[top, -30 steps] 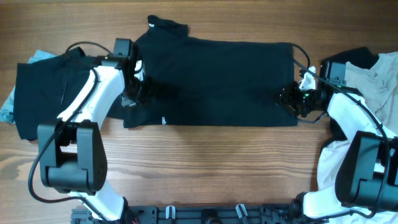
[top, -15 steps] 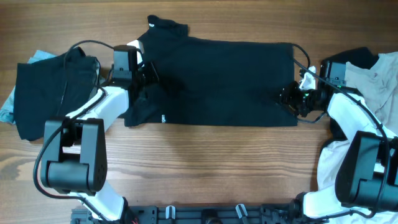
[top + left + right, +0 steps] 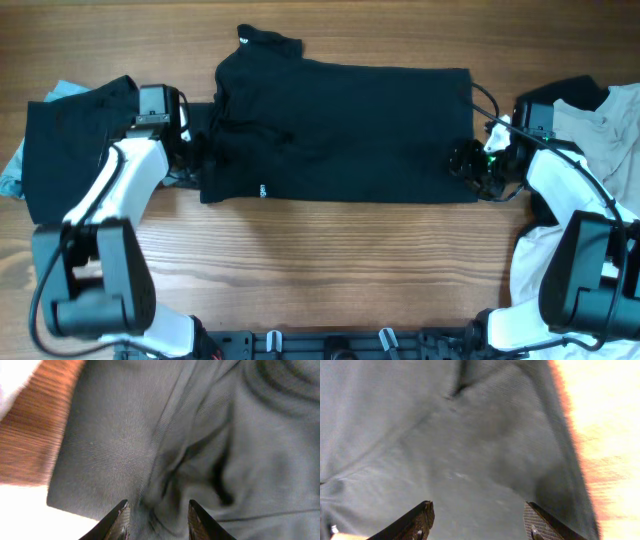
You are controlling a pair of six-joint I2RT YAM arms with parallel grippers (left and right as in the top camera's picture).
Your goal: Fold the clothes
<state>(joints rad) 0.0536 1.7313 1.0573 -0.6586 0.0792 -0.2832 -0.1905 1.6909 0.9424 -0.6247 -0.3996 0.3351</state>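
Note:
The clothes I work on are a black collared shirt (image 3: 340, 130), folded into a long rectangle across the middle of the table, collar (image 3: 265, 40) at the top left. My left gripper (image 3: 197, 155) sits at its left edge, jaws apart over wrinkled black fabric (image 3: 210, 435), nothing pinched between them (image 3: 157, 506). At the shirt's right edge my right gripper (image 3: 468, 165) stands open above flat fabric (image 3: 445, 435), with nothing between its fingers (image 3: 477, 506).
A dark garment over a light blue one (image 3: 70, 140) lies at the far left. Whitish-grey clothes (image 3: 600, 125) and a white piece (image 3: 535, 260) are heaped at the right edge. Bare wooden table (image 3: 330, 270) runs along the front.
My left arm has pulled back leftward off the shirt and its jaws have parted, leaving the fabric lying. My right gripper has opened wider in place.

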